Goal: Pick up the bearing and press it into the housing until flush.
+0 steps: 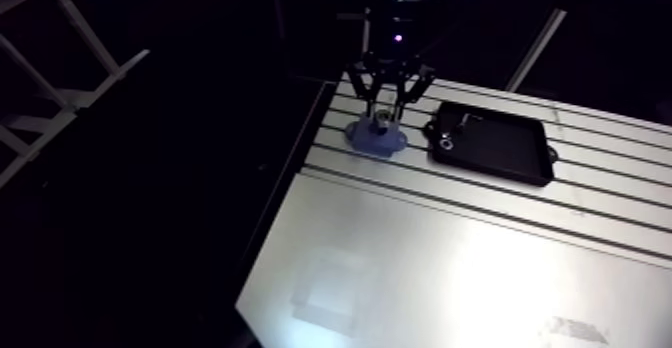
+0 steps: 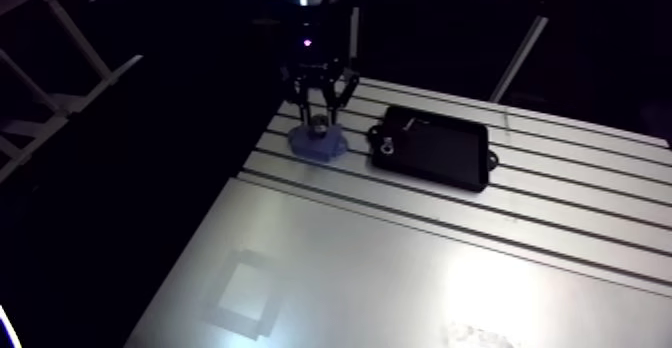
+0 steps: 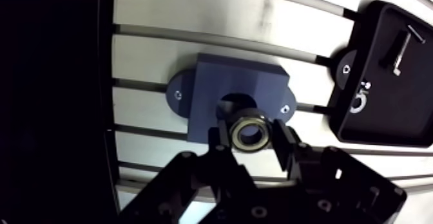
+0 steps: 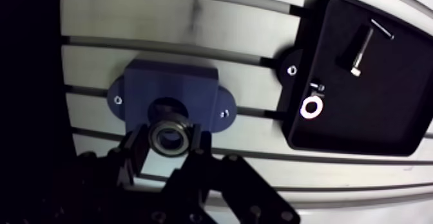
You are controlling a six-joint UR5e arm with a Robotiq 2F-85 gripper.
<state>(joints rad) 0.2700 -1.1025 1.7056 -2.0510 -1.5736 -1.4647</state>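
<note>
the claw (image 3: 251,135) is clamped on the metal bearing (image 4: 169,138), holding it right at the hole of the blue housing (image 3: 235,82) on the slotted counter (image 3: 193,11), near a black tray (image 4: 367,104).

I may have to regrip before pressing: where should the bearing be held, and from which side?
Grip the bearing by its outer ring, at two opposite points, coming from above. The round rim is the only outside surface to clamp, and the bore faces the wrist camera, so this hold leaves both flat faces free over the housing. The gripper is shut on it this way.
</note>
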